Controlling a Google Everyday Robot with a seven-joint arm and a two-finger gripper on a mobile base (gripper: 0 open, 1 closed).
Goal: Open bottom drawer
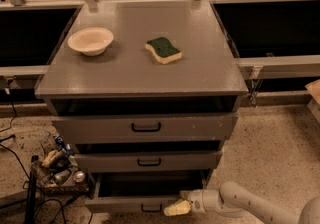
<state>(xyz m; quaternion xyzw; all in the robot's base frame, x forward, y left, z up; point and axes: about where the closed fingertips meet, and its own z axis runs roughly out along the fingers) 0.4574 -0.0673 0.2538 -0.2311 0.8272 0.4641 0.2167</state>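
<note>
Dim warm overhead light — pincer (172, 210) pale at the shadowed bottom drawer (119, 203) front

Bottom drawer (135, 203): grey metal, lowest of 3, narrowest front, small black loop handle (151, 208). It stands partly out, plain grey inside showing. My gripper (176, 209) is at its front, just right of the handle.
</note>
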